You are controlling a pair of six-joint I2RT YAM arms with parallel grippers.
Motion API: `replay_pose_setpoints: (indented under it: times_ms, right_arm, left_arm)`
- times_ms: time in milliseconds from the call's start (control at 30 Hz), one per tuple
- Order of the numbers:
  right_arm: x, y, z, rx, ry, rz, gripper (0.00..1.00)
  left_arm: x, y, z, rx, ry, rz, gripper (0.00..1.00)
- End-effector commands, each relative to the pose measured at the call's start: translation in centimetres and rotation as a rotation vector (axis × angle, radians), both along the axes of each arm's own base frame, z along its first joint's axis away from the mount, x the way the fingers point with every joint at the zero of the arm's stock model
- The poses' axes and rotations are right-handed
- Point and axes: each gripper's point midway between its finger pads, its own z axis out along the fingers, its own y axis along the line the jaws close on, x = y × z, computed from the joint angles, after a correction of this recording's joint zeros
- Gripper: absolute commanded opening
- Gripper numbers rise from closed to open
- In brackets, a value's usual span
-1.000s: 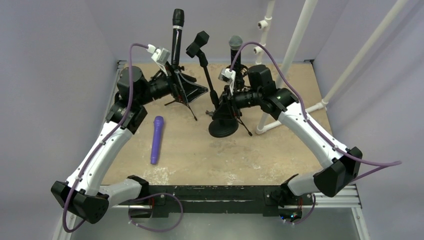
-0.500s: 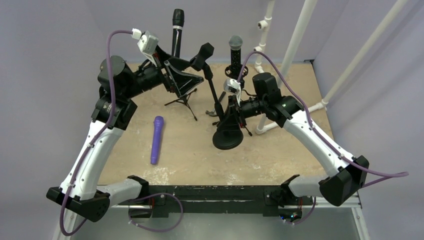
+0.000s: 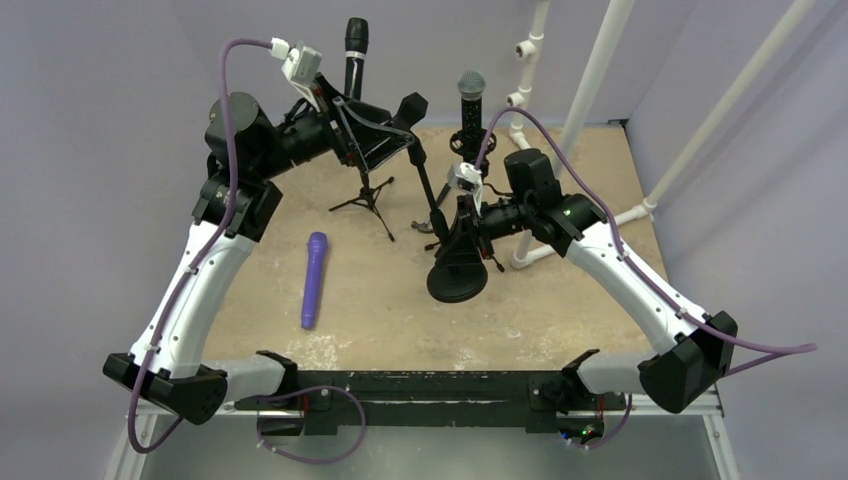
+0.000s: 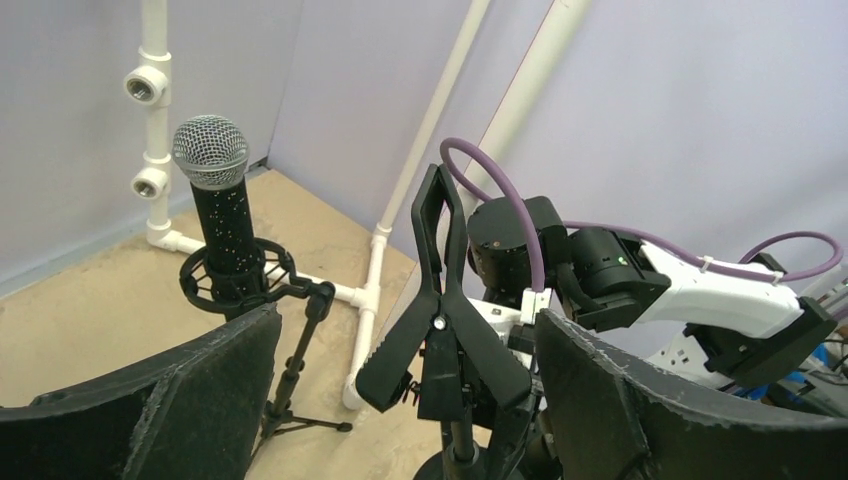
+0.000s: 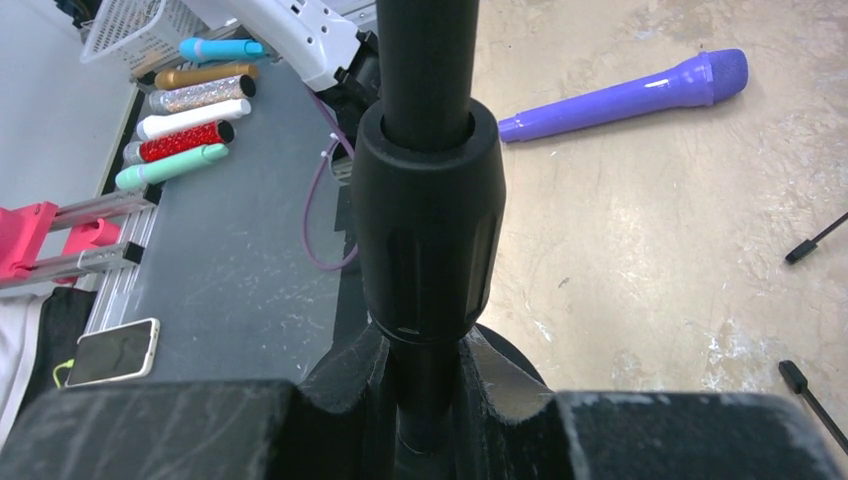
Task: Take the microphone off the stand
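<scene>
A black microphone (image 3: pixel 355 48) stands upright in a tripod stand (image 3: pixel 368 195) at the back left. A silver-headed microphone (image 3: pixel 470 90) sits in a shock-mount stand at the back; it also shows in the left wrist view (image 4: pixel 212 165). A round-base stand (image 3: pixel 457 280) carries an empty black clip (image 3: pixel 405 108), which also shows in the left wrist view (image 4: pixel 440 335). My left gripper (image 3: pixel 385 135) is open and raised, and in its wrist view (image 4: pixel 408 335) the fingers sit on either side of the clip without touching it. My right gripper (image 3: pixel 466 225) is shut on that stand's pole (image 5: pixel 425 200).
A purple microphone (image 3: pixel 314 278) lies flat on the table left of centre, also in the right wrist view (image 5: pixel 630 95). White pipe frames (image 3: pixel 590 90) stand at the back right. Tripod legs (image 3: pixel 495 262) spread beside the round base.
My left gripper rose beside the clip. My right gripper and the round-base stand shifted slightly toward the near edge.
</scene>
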Motion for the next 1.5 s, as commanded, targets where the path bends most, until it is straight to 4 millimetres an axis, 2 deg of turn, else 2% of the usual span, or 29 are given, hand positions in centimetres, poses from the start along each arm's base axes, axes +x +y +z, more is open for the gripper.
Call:
replay_pose_setpoints:
  times_ms: [0,133,200,333,400,433,800,1267,1300,1467]
  right_arm:
    - [-0.4,-0.3,2.1,0.058,-0.076,0.017,0.0]
    - [-0.1,-0.3,2.0,0.049,-0.084,0.005,0.0]
    - [0.1,-0.3,1.9,0.043,-0.089,-0.002,0.0]
    - [0.5,-0.3,1.9,0.032,-0.103,-0.022,0.0]
    - [0.7,-0.4,2.0,0.028,-0.112,-0.034,0.0]
    - [0.8,-0.4,1.9,0.026,-0.113,-0.038,0.0]
    - [1.3,-0.4,3.2,0.04,-0.132,-0.062,0.0]
    - [2.0,-0.5,5.7,0.091,-0.135,-0.077,0.0]
    - [2.1,-0.5,5.8,0.093,-0.136,-0.077,0.0]
    - [1.9,-0.6,5.9,0.1,-0.132,-0.073,0.0]
  left_arm:
    - [-0.2,-0.2,2.1,-0.061,-0.013,-0.024,0.89]
    - [0.3,-0.6,1.3,-0.074,0.016,-0.039,0.7]
    - [0.4,-0.8,0.9,-0.079,0.036,-0.054,0.55]
    - [0.4,-1.4,0.3,-0.083,0.039,-0.081,0.16]
    - [0.2,-1.8,-0.5,-0.068,0.044,-0.099,0.0]
    - [0.0,-2.0,-1.0,-0.06,0.049,-0.11,0.0]
    - [-1.2,-2.9,-7.1,0.04,0.082,-0.163,0.0]
    - [-3.6,-3.5,-11.9,0.097,0.094,-0.254,0.0]
    - [-3.8,-3.5,-12.0,0.097,0.092,-0.26,0.1]
    - [-4.0,-3.3,-12.1,0.096,0.075,-0.259,0.83]
